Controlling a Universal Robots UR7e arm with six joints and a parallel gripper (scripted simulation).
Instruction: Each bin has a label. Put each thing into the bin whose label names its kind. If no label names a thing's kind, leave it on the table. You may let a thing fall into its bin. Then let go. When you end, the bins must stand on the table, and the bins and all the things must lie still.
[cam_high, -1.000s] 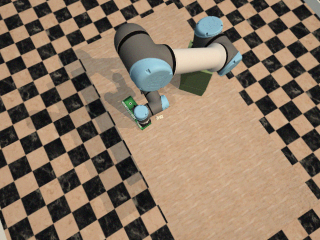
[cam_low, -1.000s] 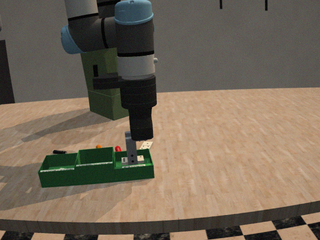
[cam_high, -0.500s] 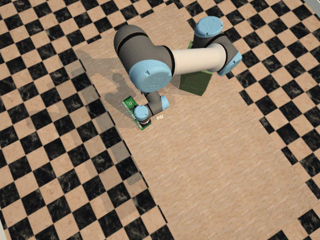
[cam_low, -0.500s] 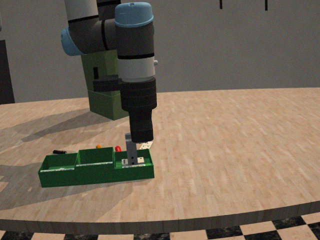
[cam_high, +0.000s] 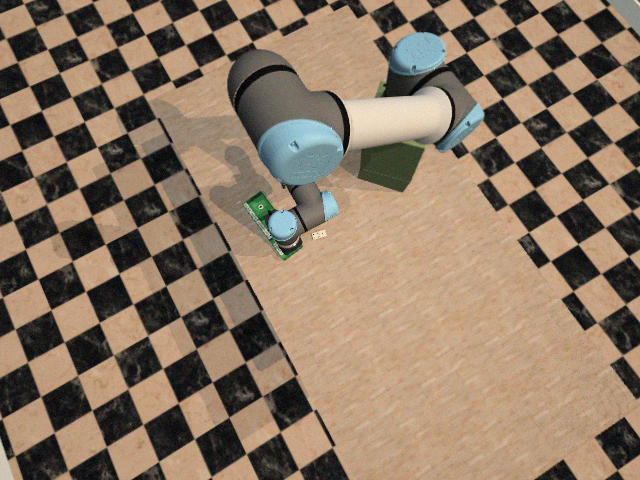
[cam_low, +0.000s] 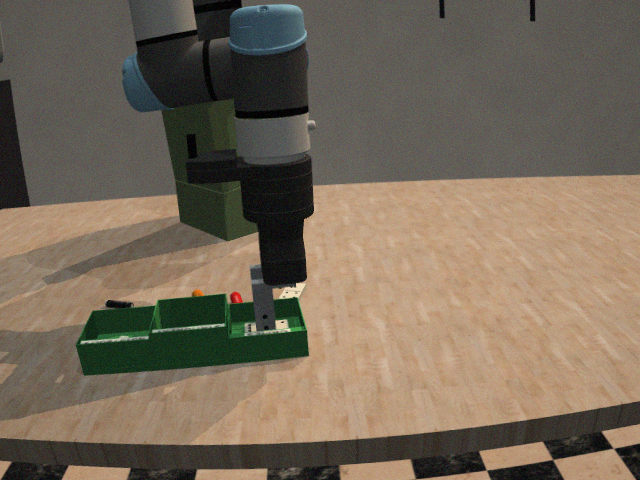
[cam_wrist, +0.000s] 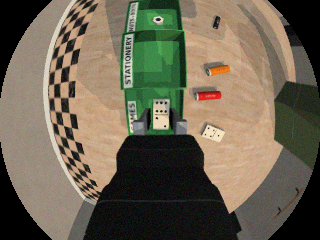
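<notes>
Three green bins stand in a row (cam_low: 192, 333) near the table's left edge, also in the wrist view (cam_wrist: 154, 60). My gripper (cam_wrist: 160, 114) reaches down into the nearest bin (cam_low: 266, 330), and its fingers are closed on a white domino. The domino (cam_wrist: 160, 114) is held above that bin's floor between the fingers, and it also shows in the side view (cam_low: 281, 323). The middle bin's label reads STATIONERY (cam_wrist: 128, 60). The far bin holds a small white nut (cam_wrist: 159, 19). From above, the wrist (cam_high: 283, 227) hides the fingers.
On the table beside the bins lie a second white domino (cam_wrist: 214, 132) (cam_high: 318, 235), a red cylinder (cam_wrist: 207, 95), an orange cylinder (cam_wrist: 218, 70) and a small black thing (cam_wrist: 216, 22). The arm's green pedestal (cam_low: 206, 170) stands behind the bins.
</notes>
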